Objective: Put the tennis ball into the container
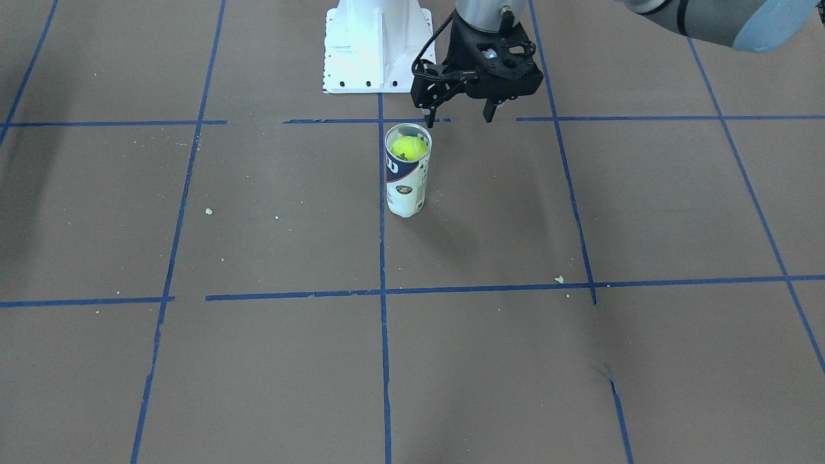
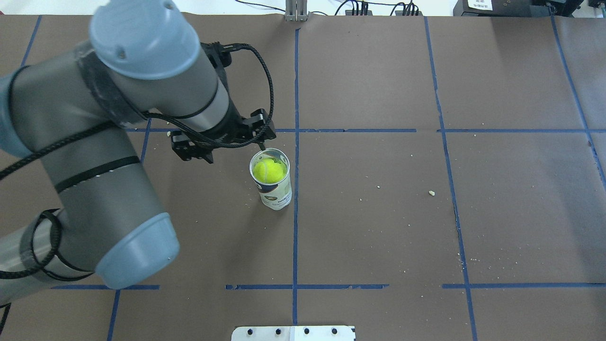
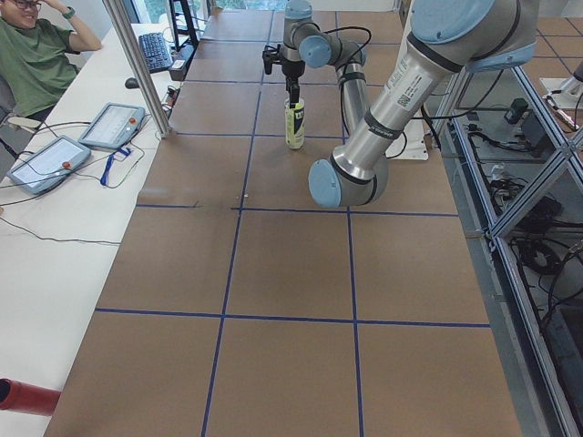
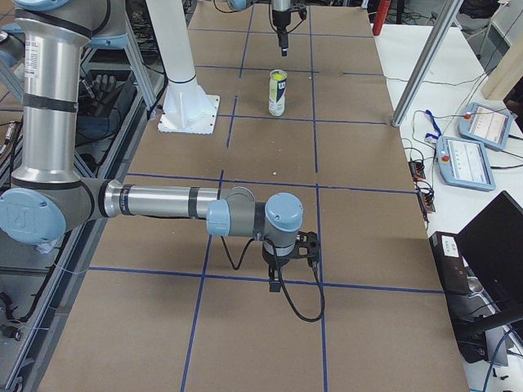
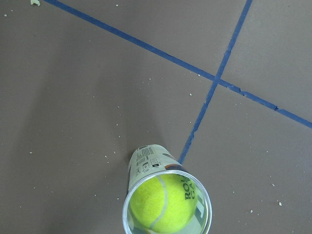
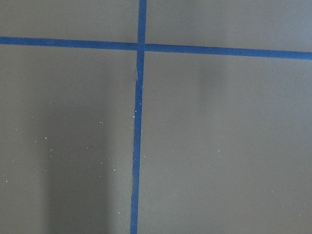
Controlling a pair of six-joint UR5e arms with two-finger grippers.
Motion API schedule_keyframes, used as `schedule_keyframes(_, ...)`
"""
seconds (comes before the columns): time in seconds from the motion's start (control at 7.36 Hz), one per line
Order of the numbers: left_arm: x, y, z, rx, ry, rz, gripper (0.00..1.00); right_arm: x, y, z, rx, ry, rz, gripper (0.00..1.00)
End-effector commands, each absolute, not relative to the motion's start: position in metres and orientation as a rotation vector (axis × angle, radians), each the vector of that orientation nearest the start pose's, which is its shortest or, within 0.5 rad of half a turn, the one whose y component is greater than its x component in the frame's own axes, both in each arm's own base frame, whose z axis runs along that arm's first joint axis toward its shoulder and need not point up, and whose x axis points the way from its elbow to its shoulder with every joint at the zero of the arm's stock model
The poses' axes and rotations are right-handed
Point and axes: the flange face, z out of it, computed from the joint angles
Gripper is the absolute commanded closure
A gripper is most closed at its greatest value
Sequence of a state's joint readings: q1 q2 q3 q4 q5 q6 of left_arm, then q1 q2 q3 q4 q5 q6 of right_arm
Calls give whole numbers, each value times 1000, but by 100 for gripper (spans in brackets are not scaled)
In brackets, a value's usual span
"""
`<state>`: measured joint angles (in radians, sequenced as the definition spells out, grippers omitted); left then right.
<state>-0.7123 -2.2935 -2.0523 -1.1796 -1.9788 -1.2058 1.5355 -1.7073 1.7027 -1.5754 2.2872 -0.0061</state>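
The clear container [image 1: 406, 187] with its white and navy label stands upright near the table's middle. The yellow-green tennis ball [image 1: 408, 148] sits inside it, just below the rim. The overhead view looks down on the ball [image 2: 269, 170] in the container [image 2: 277, 196]. The left wrist view has ball [image 5: 163, 204] and container [image 5: 146, 158] at its bottom edge. My left gripper [image 1: 459, 120] hangs open and empty above rim height, offset to the robot's left, one fingertip [image 2: 261, 146] close by the rim. My right gripper [image 4: 278, 282] hovers low far from the container; it is open and empty.
The white robot base plate [image 1: 377, 45] lies just behind the container. Blue tape lines [image 1: 383, 290] grid the brown table, with small crumbs [image 1: 559, 279] scattered about. An operator [image 3: 36, 55] and control tablets [image 3: 109, 127] sit beside the table's far side.
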Motion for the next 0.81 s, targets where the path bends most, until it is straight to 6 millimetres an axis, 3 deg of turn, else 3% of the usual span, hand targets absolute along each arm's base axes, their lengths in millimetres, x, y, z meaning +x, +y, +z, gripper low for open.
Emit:
schedule_keyframes(0.0,291,-477,153,185,830,7,0,53,-435,661,-19,-716,-36,0)
schedule_keyframes(0.27,218,-512,222,246,793,134,0,53,-435,661,-19,-716,-36,0)
schedule_keyframes(0.54,140,-555,300,252,731,244,0,53,-435,661,-19,-716,-36,0)
schedule_keyframes(0.68,100,-567,346,229,719,280,0,53,-435,661,-19,-716,-36,0)
